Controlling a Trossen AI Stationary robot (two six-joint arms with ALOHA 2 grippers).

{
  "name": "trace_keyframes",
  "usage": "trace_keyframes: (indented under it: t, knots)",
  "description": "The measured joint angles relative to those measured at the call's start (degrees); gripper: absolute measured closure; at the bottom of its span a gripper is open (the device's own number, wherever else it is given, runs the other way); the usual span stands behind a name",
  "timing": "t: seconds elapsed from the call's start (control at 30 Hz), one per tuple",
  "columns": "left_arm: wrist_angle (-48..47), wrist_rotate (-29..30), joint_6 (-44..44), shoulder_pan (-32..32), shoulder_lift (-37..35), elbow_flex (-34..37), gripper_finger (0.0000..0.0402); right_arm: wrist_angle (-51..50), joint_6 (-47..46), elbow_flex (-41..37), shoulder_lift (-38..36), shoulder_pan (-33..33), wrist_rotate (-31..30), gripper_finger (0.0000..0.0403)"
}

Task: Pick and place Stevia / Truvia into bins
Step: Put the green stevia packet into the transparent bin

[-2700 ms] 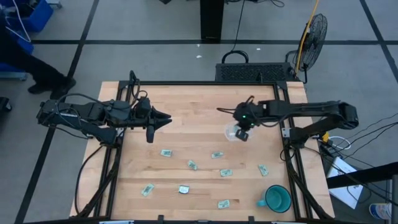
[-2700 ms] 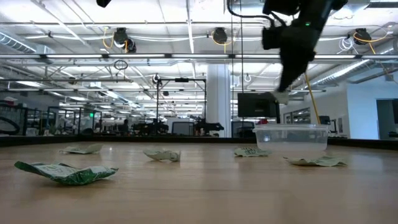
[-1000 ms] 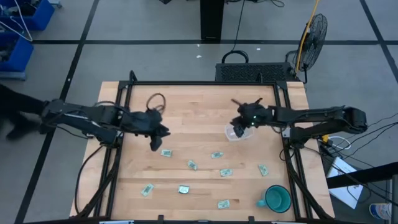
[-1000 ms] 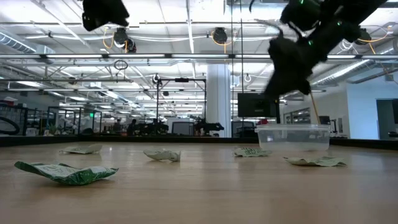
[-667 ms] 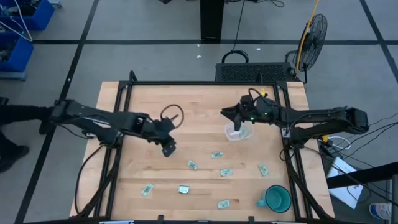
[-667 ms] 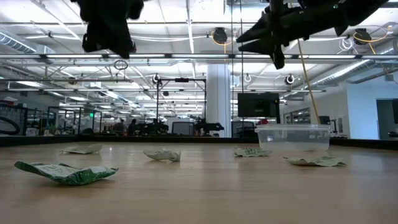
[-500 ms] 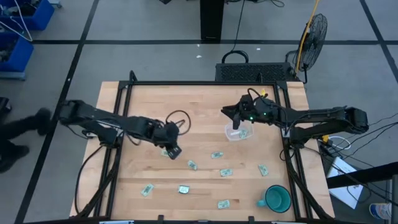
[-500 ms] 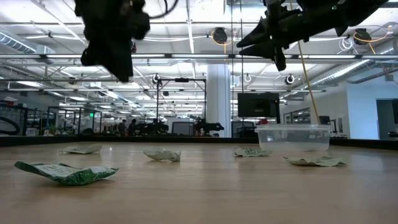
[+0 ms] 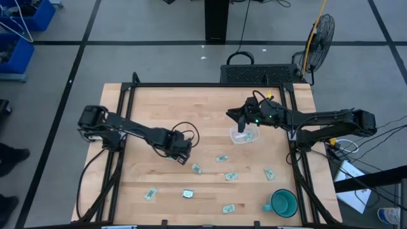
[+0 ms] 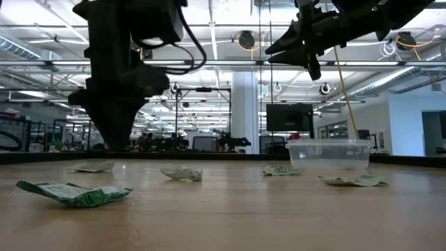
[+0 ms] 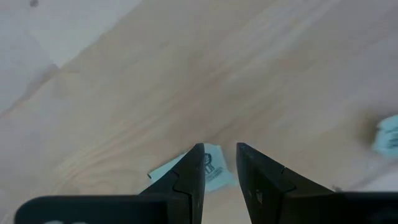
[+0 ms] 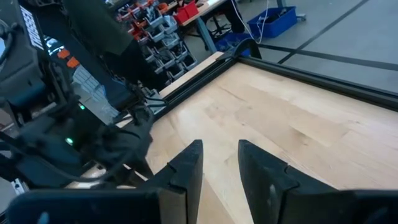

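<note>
Sachets of pale green and white paper lie scattered over the near half of the wooden desk. One flat sachet sits directly under the left gripper, its printed end showing in the narrow gap between the two dark fingers, which are spread a little and grip nothing. This gripper is low over the desk's middle, left of centre. Others lie nearby: one just beyond that gripper toward the near edge, one at the centre, one and one further right, and three along the near edge. The small clear plastic tub with rounded corners stands right of centre, with a sachet inside. The right gripper hangs above the tub's far-left side, its fingers parted and empty. A teal mug with a handle stands at the near right corner.
</note>
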State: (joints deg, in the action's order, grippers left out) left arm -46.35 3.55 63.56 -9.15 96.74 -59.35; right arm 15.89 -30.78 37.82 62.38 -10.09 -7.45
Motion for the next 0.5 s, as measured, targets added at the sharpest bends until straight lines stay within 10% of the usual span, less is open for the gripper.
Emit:
trace_keyframes:
  t: [0.5]
  knots:
    - [-0.37, -1.81, -0.54, -0.79, 3.43, 0.0, 0.031, -0.31, -0.05, 0.0, 0.01, 0.0, 0.01, 0.0309]
